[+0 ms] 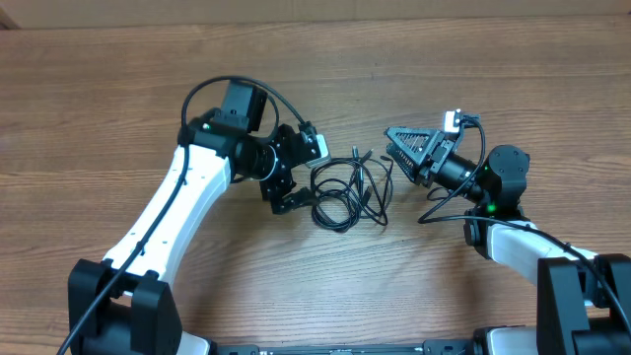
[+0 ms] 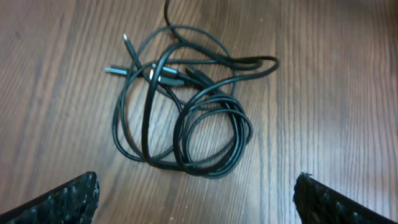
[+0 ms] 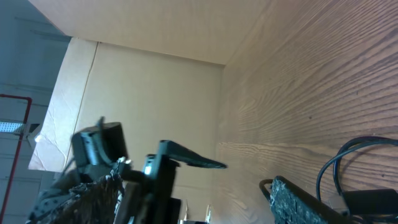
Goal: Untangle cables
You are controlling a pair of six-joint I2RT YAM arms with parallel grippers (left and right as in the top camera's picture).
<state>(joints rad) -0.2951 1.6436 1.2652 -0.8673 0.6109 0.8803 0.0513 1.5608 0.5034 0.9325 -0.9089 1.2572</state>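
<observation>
The cables (image 1: 350,190) lie as one tangled bunch of thin black loops in the middle of the table. In the left wrist view the cables (image 2: 186,118) show their silver-tipped plug ends at the upper left. My left gripper (image 1: 294,185) is just left of the bunch and apart from it. It is open (image 2: 196,190), with only bare wood between its fingers (image 2: 68,200). My right gripper (image 1: 394,150) hovers to the right of the bunch, tilted on its side. It is open (image 3: 193,202) with nothing held. Some task cables show at the lower right of the right wrist view.
The wooden table (image 1: 118,89) carries only the bunch. A thicker black arm cable (image 1: 449,202) loops by the right wrist. A cardboard wall (image 3: 143,81) stands along the table's far edge.
</observation>
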